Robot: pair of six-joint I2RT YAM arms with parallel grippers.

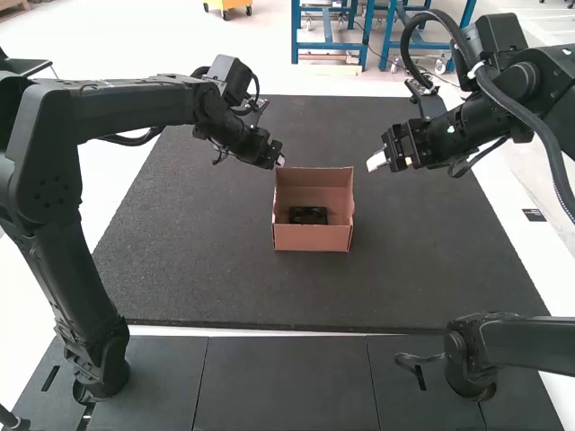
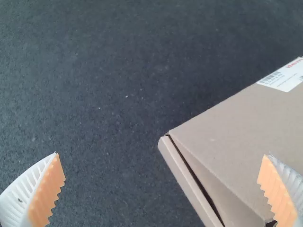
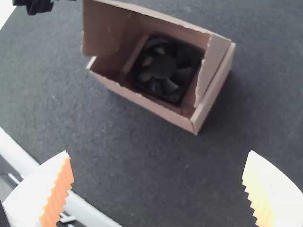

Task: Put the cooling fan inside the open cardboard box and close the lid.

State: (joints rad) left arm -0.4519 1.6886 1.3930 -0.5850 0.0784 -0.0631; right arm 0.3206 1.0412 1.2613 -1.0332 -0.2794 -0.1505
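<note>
On the black bench mat (image 1: 180, 269), the cooling fan (image 3: 163, 71) lies inside the cardboard box (image 1: 312, 235), lid (image 1: 314, 178) upright. The left claw (image 1: 272, 157) and right claw (image 1: 377, 163) hang spread, empty. Lid judged light, bendable: push its free edge.

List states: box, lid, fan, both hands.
cardboard box: upright on the mat, open.
lid: standing up at the back, not closed.
cooling fan: inside the box, lying flat.
left hand: open, at the lid's upper left corner.
right hand: open, empty, off to the box's right.
</note>
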